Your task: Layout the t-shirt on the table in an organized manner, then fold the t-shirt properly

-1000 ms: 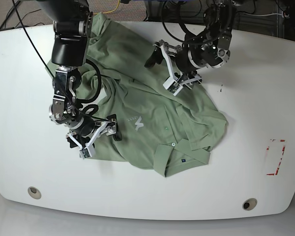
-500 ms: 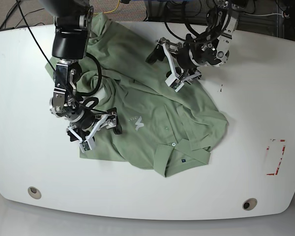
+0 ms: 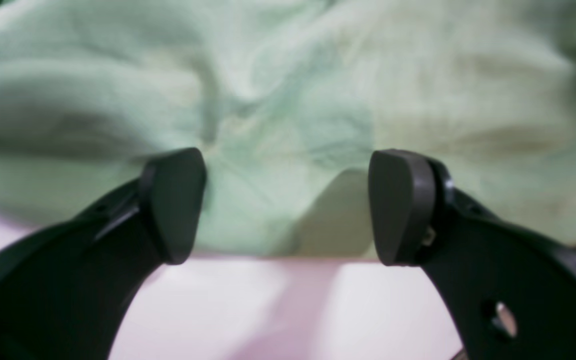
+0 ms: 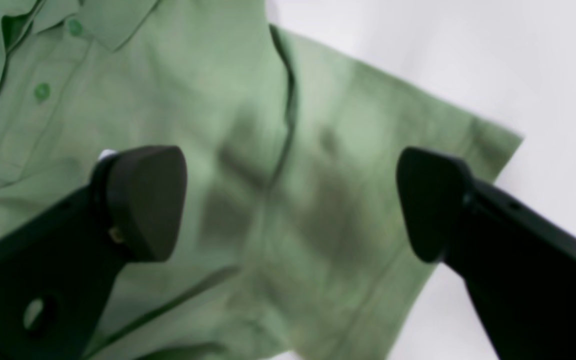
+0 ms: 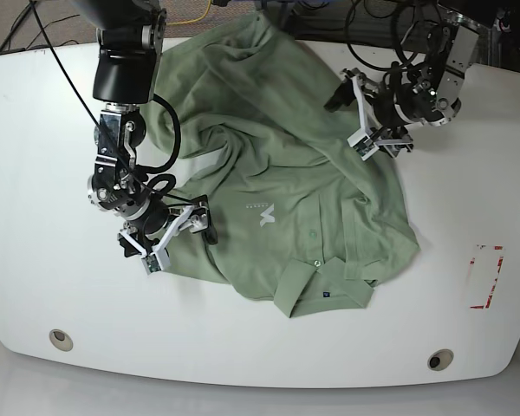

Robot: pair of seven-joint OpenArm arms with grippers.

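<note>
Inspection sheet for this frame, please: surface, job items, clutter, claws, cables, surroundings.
Surface: white table, two grey grommet holes, red tape mark near one edge.
Job's things: green t-shirt rumpled, collar toward the near edge, not yet flat.
Clutter: nothing seen.
Claws: left claw open at the shirt's edge; right claw open over a sleeve; neither holds fabric.
Cables: black cables loop along the right arm.
Surroundings: floor and wiring beyond the far edge.

Grey floor (image 5: 0, 26) beyond desk; black cables (image 5: 35, 17), yellow cable (image 5: 199, 13).
</note>
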